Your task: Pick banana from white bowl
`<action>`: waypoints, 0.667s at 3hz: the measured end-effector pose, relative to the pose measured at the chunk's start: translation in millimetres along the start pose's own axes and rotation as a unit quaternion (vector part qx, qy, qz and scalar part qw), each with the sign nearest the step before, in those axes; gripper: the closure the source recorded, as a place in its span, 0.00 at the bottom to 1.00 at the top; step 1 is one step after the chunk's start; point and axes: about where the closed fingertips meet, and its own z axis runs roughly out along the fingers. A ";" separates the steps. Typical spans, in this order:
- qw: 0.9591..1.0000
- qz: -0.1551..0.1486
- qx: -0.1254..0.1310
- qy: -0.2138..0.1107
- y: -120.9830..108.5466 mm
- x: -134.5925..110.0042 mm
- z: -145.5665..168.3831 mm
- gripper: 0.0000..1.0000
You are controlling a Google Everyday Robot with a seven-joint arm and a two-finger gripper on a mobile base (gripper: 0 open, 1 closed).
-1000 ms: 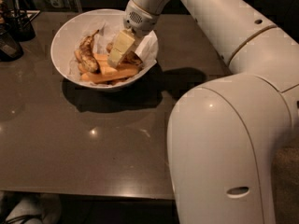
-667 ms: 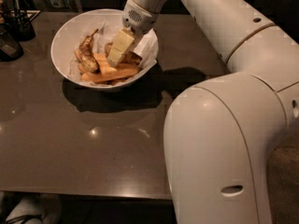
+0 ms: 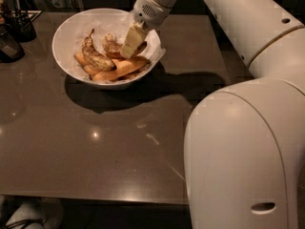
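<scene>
While the white arm (image 3: 238, 27) slants down from the upper right, its end effector (image 3: 128, 49) sits inside the white bowl (image 3: 66, 32), tilted, with its pale tip low among the fruit near the bowl's right half. The end effector is closed, but whether it is pinching anything cannot be told from this angle.

Just left of the end effector's tip lies the banana (image 3: 112, 46), short, stubby and mottled brown; it is close against the tip, though actual contact is unclear. Further left of the end effector is a brown-mottled banana with a long thin stem (image 3: 94, 55), its stem pointing toward the far rim. Below and in front of the tip lie smooth yellow-orange bananas (image 3: 121, 68), overlapping near the bowl's near wall.

Crumpled white paper (image 3: 155, 51) lines the bowl and spills over the rim just right of the end effector.

The bowl stands on a dark, glossy surface (image 3: 95, 142). Well to the left of the end effector, at the surface's far edge, are dark containers (image 3: 16, 25). The robot's large white body (image 3: 243, 151) fills the lower right foreground.
</scene>
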 end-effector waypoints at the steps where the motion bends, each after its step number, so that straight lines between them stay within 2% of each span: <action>1: 1.000 0.000 0.000 0.000 0.0 -0.2 0.0 1.00; 2: 1.000 -0.024 0.000 -0.013 3.6 -11.4 -3.6 1.00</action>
